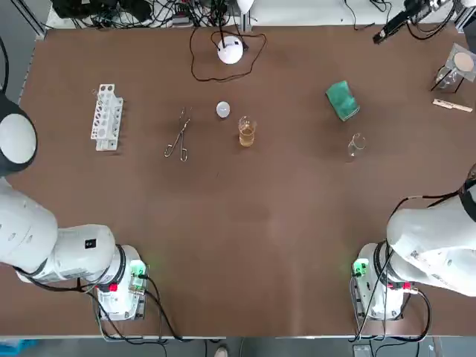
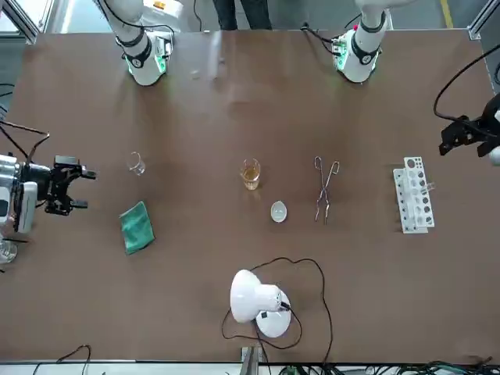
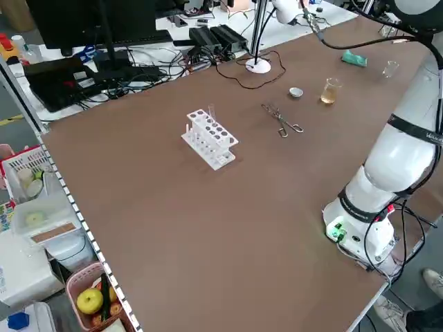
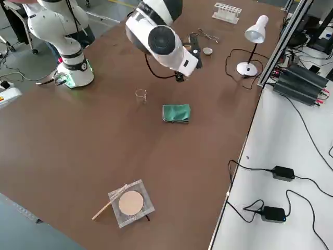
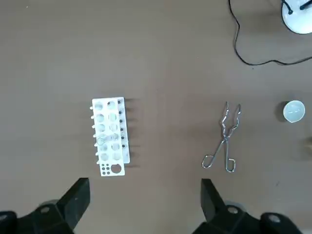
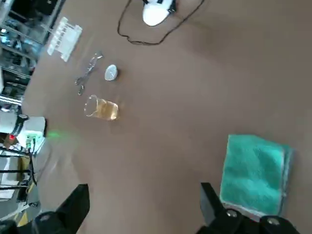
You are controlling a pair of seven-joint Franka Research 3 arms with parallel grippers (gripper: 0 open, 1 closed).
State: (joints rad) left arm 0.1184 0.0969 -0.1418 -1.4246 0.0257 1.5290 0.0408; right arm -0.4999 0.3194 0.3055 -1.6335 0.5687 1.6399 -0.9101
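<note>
Glossy white arms (image 1: pixel 44 238) on green-lit bases (image 1: pixel 125 286), black cables (image 1: pixel 161 312), black claws (image 5: pixel 144 192).

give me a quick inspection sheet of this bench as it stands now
surface: brown table, no spills seen
job's things: test-tube rack standing; green cloth folded flat
clutter: tongs, amber-filled beaker, empty beaker, white dish, desk lamp, gauze mat, wooden stick
hands: left hand open, raised near the rack; right hand open, raised near the cloth
cables: lamp cord looped on the table
surroundings: power bricks on side bench; fruit basket beside table
</note>
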